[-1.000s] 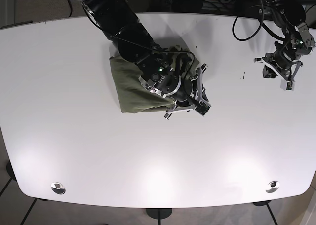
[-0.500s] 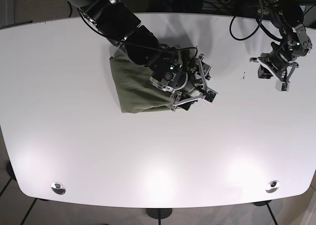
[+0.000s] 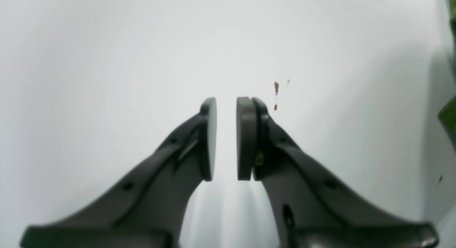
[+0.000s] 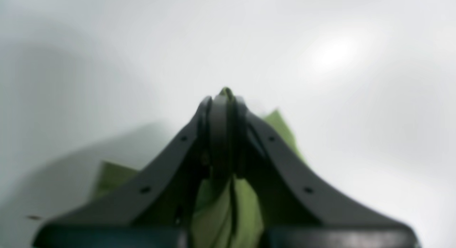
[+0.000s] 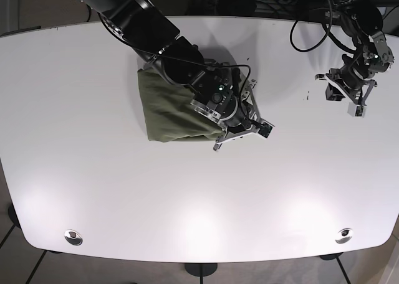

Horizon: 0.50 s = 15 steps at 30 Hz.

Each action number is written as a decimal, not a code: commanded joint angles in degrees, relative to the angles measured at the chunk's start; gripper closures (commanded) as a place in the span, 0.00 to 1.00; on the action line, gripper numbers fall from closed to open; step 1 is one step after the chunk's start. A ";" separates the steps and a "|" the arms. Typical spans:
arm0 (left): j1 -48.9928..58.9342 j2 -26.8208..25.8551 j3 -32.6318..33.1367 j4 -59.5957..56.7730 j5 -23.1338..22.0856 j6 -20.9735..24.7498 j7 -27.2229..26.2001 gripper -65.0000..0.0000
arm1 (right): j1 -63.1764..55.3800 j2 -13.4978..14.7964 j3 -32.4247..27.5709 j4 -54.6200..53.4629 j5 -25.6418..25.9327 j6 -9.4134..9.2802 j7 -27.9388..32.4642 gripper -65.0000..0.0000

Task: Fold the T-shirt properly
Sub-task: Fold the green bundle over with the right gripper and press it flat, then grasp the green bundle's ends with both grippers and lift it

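Near the middle of the white table [image 5: 93,190], a little toward its far edge, lies one olive-green T-shirt [image 5: 165,106], bunched into a rough folded block. One arm reaches across its right-hand part, so the cloth's edge there is hidden under the wrist. That arm's right gripper [image 4: 221,109] has its pads pressed together on a pinch of the shirt; in the right wrist view a small tip of green cloth shows above the closed pads and more green hangs below them between the two fingers. That view is blurred, so the folds cannot be made out.

Well apart from the T-shirt, toward the table's far right corner in the base view, the left gripper [image 3: 226,137] hangs over bare tabletop, its two pads parted by a narrow gap with nothing between them. Two or three small brown specks [image 3: 276,87] lie on the table just beyond it. A sliver of green is cut off at that view's right edge.
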 commanded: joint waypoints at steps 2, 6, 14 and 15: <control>-0.95 -0.96 -0.29 -1.16 -0.49 -0.03 -0.92 0.87 | 0.86 -0.90 3.60 6.57 0.18 -0.48 0.89 0.97; -0.68 -0.96 -0.29 -2.03 -0.49 -0.03 -0.92 0.87 | 1.38 -1.95 8.96 7.01 0.53 -0.48 1.24 0.97; -0.86 -0.96 -0.29 -1.77 -0.75 -0.03 -0.92 0.87 | 3.40 -3.01 9.84 1.99 0.62 -0.48 5.02 0.83; -0.95 -0.96 -0.20 -1.77 -0.75 -0.03 -0.92 0.87 | 3.40 -3.19 9.84 1.20 0.62 -0.48 5.72 0.73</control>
